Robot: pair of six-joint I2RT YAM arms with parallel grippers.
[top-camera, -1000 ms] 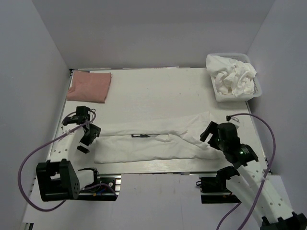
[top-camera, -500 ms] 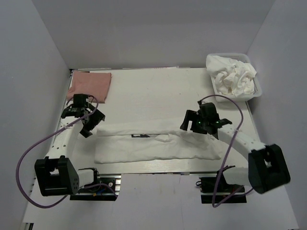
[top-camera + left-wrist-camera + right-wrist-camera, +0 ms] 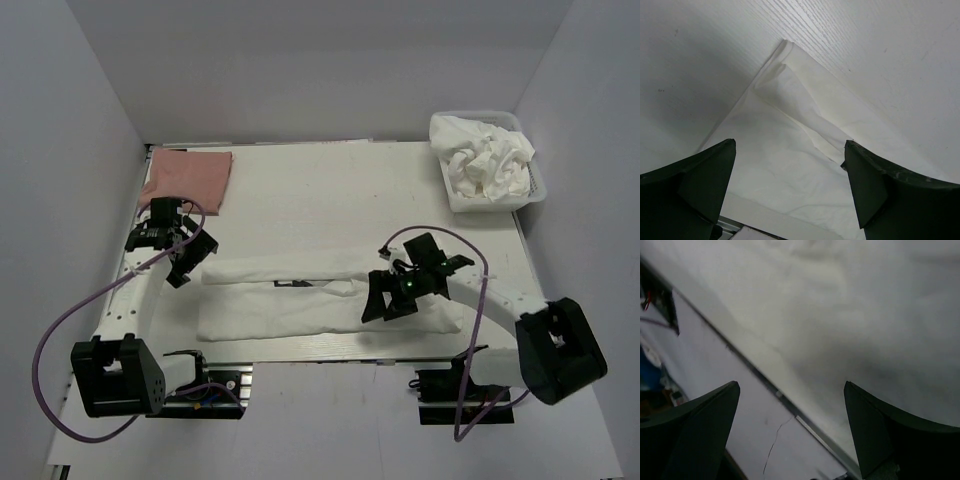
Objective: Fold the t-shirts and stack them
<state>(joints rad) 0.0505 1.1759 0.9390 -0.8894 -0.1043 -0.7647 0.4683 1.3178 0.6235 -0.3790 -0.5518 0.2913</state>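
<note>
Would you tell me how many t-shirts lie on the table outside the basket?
2: a folded pink t-shirt at the far left corner, a white t-shirt stretched along the near edge; more could lie beneath it.

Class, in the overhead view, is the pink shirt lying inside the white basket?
No, the folded pink shirt lies on the table at far left; the basket stands at far right.

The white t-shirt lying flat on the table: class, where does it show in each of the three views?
Top external: the white t-shirt is a long strip across the lower middle.
Left wrist: its folded corner fills the centre, pointing up.
Right wrist: blurred white cloth, probably the same shirt, upper right.
Shared landmark: the metal rail just beyond the shirt's near edge.
</note>
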